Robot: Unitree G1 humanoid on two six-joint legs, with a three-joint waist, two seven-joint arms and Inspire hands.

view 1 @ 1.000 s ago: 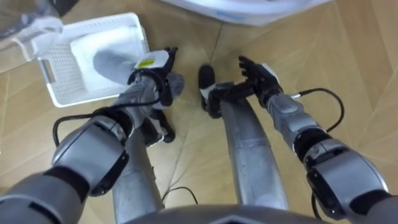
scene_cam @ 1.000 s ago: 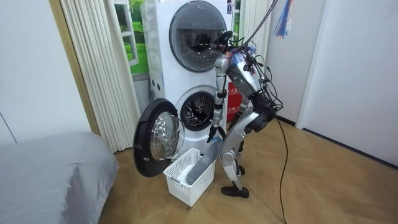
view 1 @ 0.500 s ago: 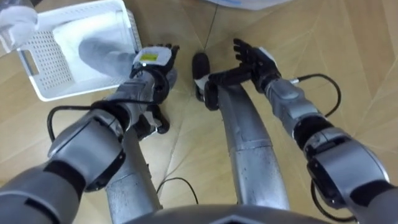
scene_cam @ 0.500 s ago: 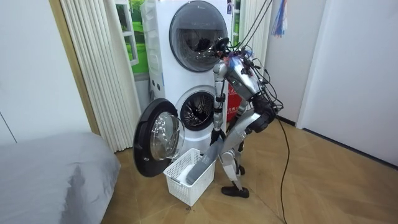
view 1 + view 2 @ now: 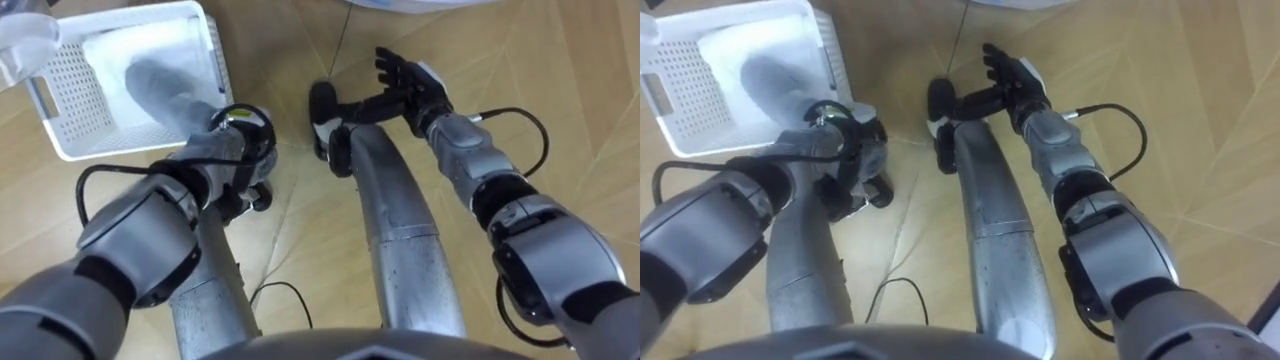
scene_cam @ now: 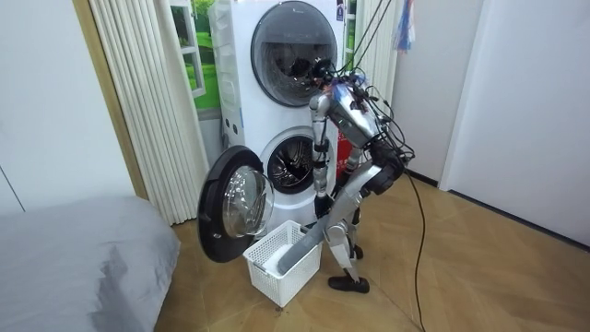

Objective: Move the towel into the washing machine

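Empty and splayed wide, the right hand [image 5: 405,78], poised above the wooden floor [image 5: 560,90]; low on the other side, the left hand [image 5: 243,138], just beside the near rim of the white basket [image 5: 60,100] and turned under its own wrist, so impossible to tell whether closed on anything. Just beyond it, the grey towel [image 5: 160,85], lying in the basket with one end draped up over the rim toward that hand; touching or merely near, not readable. Judged soft, light and limp, likely to sag and trail once lifted, with nothing fragile or slippery about it. Best pinched at the raised end or bunched at the middle to keep the tail off the floor. Nothing else visible in the perforated basket. In the room view, bent forward before the washing machine [image 6: 241,111], with the lower door [image 6: 230,210] standing wide open beside the basket and the drum [image 6: 293,168] dark and, as far as can be seen, empty. Towel not yet inside.
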